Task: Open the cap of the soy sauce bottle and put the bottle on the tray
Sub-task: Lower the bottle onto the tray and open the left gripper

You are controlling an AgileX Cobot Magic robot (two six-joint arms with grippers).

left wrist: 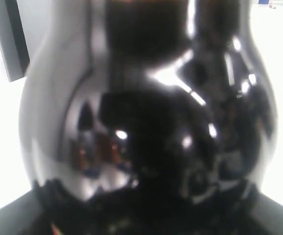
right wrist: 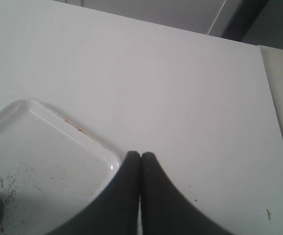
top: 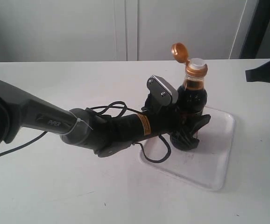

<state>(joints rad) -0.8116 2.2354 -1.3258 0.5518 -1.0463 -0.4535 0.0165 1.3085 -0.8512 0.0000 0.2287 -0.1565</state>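
I see the left gripper [top: 187, 133] clamped on the clear, dark-filled soy sauce bottle [top: 192, 95], upright on the shallow white plastic tray [top: 219, 154]. Its copper-orange flip cap [top: 179, 50] stands open. The right gripper [right wrist: 140, 161] is pressed together, holding nothing.

Lab-like test bench, bare white table [top: 55, 186], plain pale wall [top: 55, 28]

My exterior camera looked down across the table [top: 55, 186] from the front. My left wrist camera sat pressed against the soy sauce bottle [left wrist: 146, 122]. My right wrist camera looked past its fingertips [right wrist: 140, 161] at the tray [right wrist: 58, 122], which the exterior view shared.
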